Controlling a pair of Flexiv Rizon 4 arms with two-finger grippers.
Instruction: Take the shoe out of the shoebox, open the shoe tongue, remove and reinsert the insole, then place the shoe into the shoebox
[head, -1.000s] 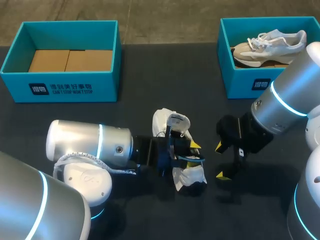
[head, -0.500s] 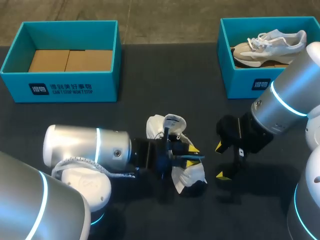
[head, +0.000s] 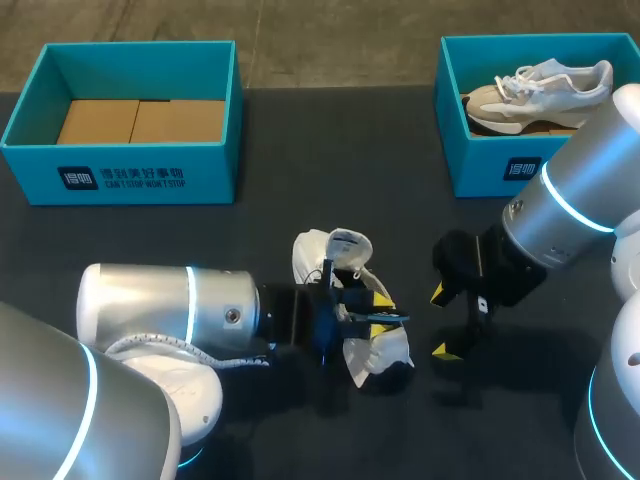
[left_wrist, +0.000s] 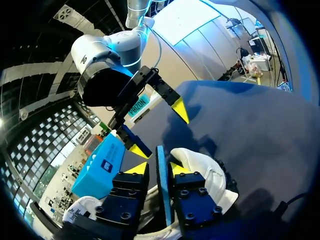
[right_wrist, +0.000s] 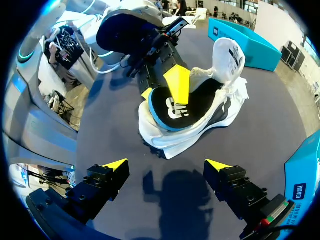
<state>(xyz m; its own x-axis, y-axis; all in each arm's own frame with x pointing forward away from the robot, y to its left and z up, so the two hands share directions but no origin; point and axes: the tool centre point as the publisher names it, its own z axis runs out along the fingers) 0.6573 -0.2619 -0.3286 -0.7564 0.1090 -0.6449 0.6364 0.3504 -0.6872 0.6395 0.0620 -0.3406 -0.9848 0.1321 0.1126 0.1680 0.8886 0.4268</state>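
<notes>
There are two teal shoeboxes on the one dark desk (head: 330, 170): the left shoebox (head: 120, 178) and the right shoebox (head: 495, 165). Shoes number two: the boxed shoe (head: 540, 92) and the loose shoe (head: 385, 352). There is one insole (right_wrist: 172, 107), black with a blue rim. Two arms show, one pincer each, the left pincer (left_wrist: 157, 167) and the right pincer (right_wrist: 166, 165), with four yellow tips in all.

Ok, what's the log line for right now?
left hand: shut on insole | insole: in white shoe's opening, on table | right hand: open, apart
</notes>
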